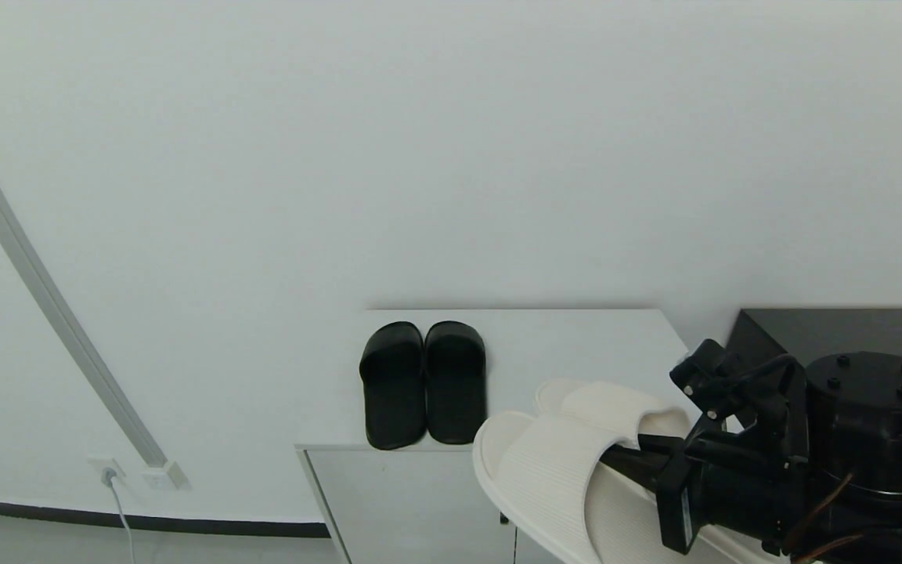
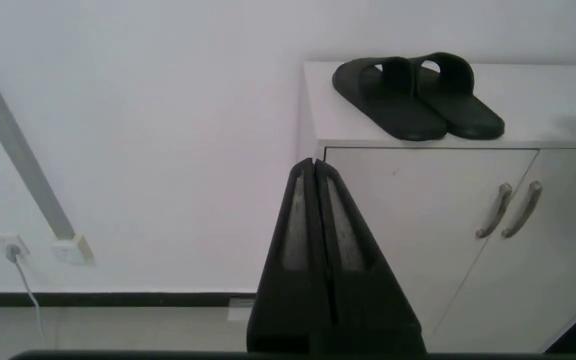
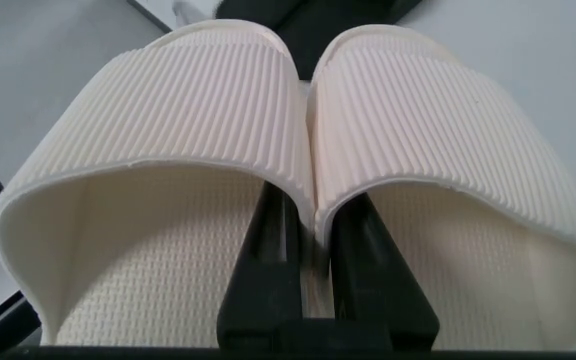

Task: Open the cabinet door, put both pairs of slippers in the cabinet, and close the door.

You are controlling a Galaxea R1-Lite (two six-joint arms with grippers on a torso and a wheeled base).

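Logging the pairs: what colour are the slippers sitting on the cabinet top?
Plain black: the cabinet-top slippers show best in the head view.

Bare indoor room: white wall (image 1: 451,157), cabinet (image 1: 576,345), wall socket (image 1: 106,468).

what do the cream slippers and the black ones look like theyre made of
The cream slippers look like soft fabric or foam: fine ribbing runs across the straps, the insoles have a waffle texture, and the finish is matt. The black slippers are probably moulded rubber or foam: the straps are smooth and seamless, with a dull, even surface. The look alone cannot settle either.
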